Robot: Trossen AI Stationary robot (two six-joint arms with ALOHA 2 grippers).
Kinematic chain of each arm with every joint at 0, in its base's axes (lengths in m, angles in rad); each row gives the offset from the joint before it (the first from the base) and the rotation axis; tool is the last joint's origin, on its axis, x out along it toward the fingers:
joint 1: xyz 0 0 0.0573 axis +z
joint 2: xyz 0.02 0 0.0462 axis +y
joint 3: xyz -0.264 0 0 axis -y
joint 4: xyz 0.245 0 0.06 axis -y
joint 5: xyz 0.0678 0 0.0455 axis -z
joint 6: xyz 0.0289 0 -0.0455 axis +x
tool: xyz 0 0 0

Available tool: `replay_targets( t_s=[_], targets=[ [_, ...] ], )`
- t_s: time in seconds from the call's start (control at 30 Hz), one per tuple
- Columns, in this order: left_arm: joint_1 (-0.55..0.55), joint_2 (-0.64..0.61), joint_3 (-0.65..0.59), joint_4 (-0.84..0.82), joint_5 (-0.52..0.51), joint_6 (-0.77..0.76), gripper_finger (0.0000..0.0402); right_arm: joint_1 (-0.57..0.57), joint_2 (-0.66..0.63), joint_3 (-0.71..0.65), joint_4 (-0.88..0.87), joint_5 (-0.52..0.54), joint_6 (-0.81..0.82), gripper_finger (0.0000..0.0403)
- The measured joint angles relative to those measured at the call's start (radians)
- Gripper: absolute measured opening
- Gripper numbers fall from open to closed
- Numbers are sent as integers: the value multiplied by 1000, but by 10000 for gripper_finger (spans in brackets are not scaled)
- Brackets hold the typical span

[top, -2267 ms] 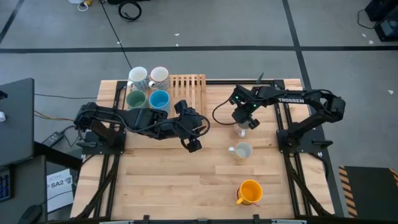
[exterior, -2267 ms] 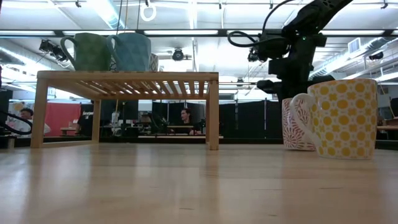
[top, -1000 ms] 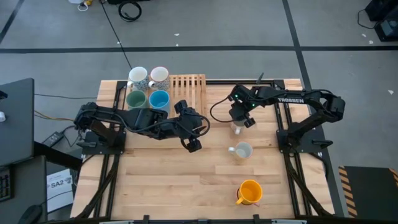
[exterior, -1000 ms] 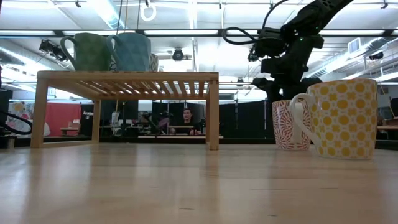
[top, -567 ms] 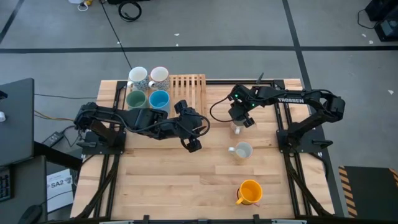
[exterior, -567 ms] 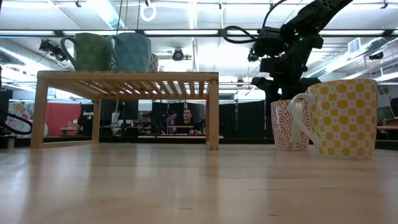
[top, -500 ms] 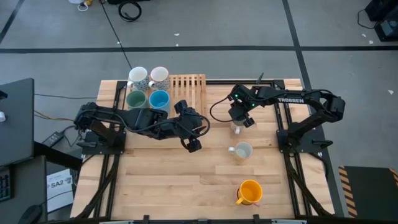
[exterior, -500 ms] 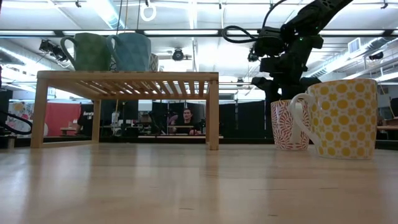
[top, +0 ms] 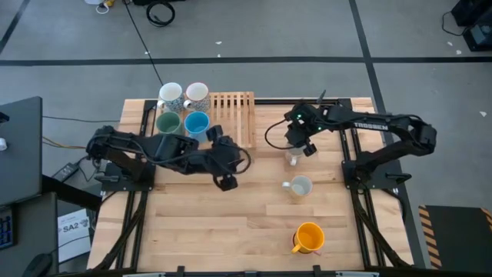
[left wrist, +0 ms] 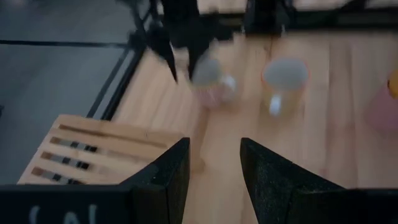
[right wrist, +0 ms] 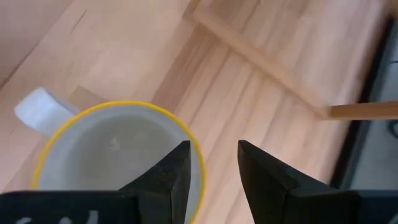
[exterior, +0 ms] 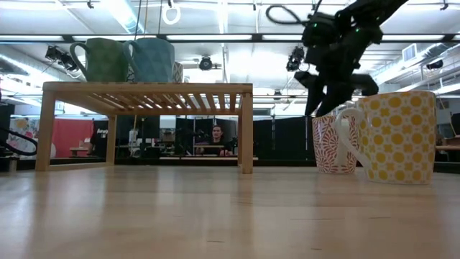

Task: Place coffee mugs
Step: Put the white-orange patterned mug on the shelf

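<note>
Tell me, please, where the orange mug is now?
In the high view the orange mug stands alone on the table's near right part, below the white mug and apart from both grippers.

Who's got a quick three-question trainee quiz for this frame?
1. True or false: the orange mug stands on the wooden rack.
2. How many mugs stand on the rack?
3. Which gripper is just above the pink-patterned mug? A) left B) right

Key: 1 false, it is on the table. 2 four. 3 B, the right gripper, fingers apart.
</note>
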Motion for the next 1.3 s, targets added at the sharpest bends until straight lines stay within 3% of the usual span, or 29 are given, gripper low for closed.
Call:
replay_targets(
  t_s=[0.1,0.23,0.4,0.53,0.83,1.0,1.13,1.3],
  targets=[
    [-41,-2,-12,-64,9,-5,148,5,-53,0,0,1,16,138],
    [-71,-18,-145,-43,47,-23,148,18,-135,0,1,2,69,138],
    [-33,-105,-410,212,198,-20,148,39,-239,0,0,2,227,138],
    [6,-171,-591,443,295,-15,148,46,-315,0,-17,3,429,138],
    [11,-319,-921,865,264,19,148,47,-406,0,-156,6,1117,138],
    [11,-340,-996,980,263,19,148,46,-376,0,-253,45,1411,138],
    [10,-340,-996,995,264,19,148,43,-329,0,-349,105,1573,138],
    [11,-340,-996,998,263,19,148,42,-259,0,-420,106,1715,138]
  ],
)
